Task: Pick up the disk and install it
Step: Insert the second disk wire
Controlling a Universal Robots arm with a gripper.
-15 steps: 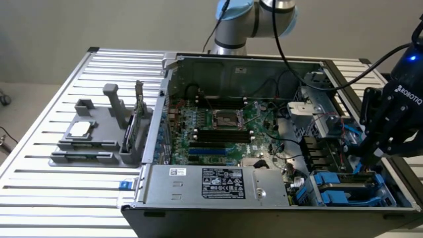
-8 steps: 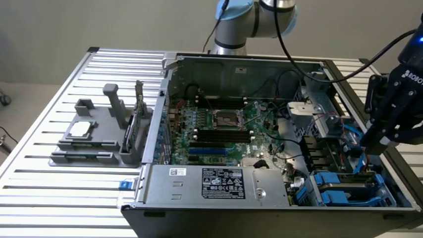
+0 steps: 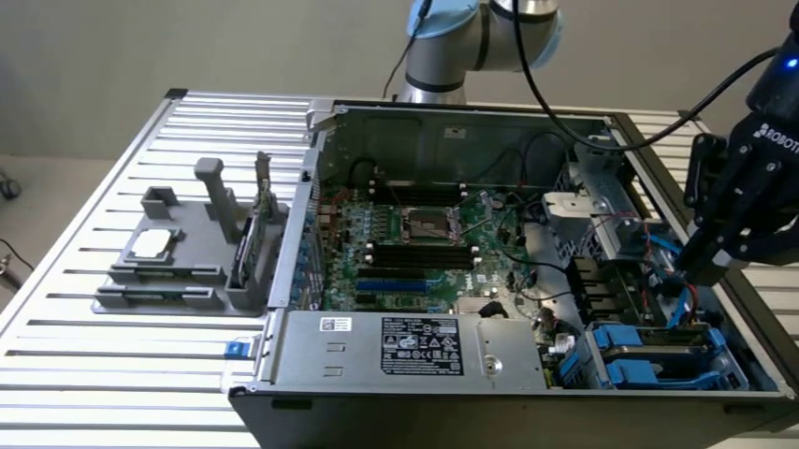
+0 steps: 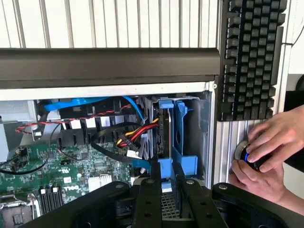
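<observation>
1. Blue carrier frame and grey metal mark your disk (image 4: 166, 137): it stands on edge in the drive bay at the corner of the open computer case (image 3: 500, 117).
2. Your gripper (image 4: 166, 194) sits above and still short of the disk, over the cables next to it.
3. Fingers (image 4: 147, 199) are close together; they do not pinch the frame yet.
4. Beside the case, a person's hands (image 4: 268, 152) rest on a round button.
</observation>
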